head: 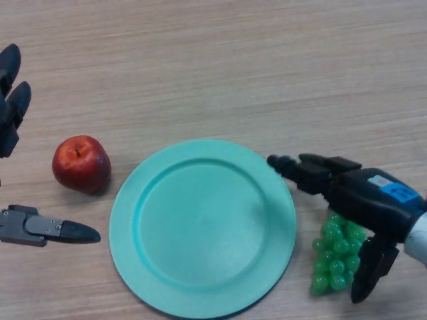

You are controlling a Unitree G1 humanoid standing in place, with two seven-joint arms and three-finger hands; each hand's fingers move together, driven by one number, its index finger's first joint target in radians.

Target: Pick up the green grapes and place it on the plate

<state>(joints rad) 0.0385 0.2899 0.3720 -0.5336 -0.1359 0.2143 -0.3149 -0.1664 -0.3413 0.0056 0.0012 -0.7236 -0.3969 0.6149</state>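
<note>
A bunch of green grapes (337,255) lies on the wooden table at the lower right, just right of a teal plate (202,225) that has nothing on it. My right hand (360,197) hovers over the grapes with its fingers straight, pointing left toward the plate's rim, and its thumb (369,272) hangs down on the grapes' right side. The hand is open and hides the top of the bunch. My left hand (13,107) is open at the left edge, its thumb (50,229) lower down, far from the grapes.
A red apple (81,163) sits on the table left of the plate, between the left hand's fingers and thumb but apart from both. Bare wooden tabletop (220,60) stretches across the far side.
</note>
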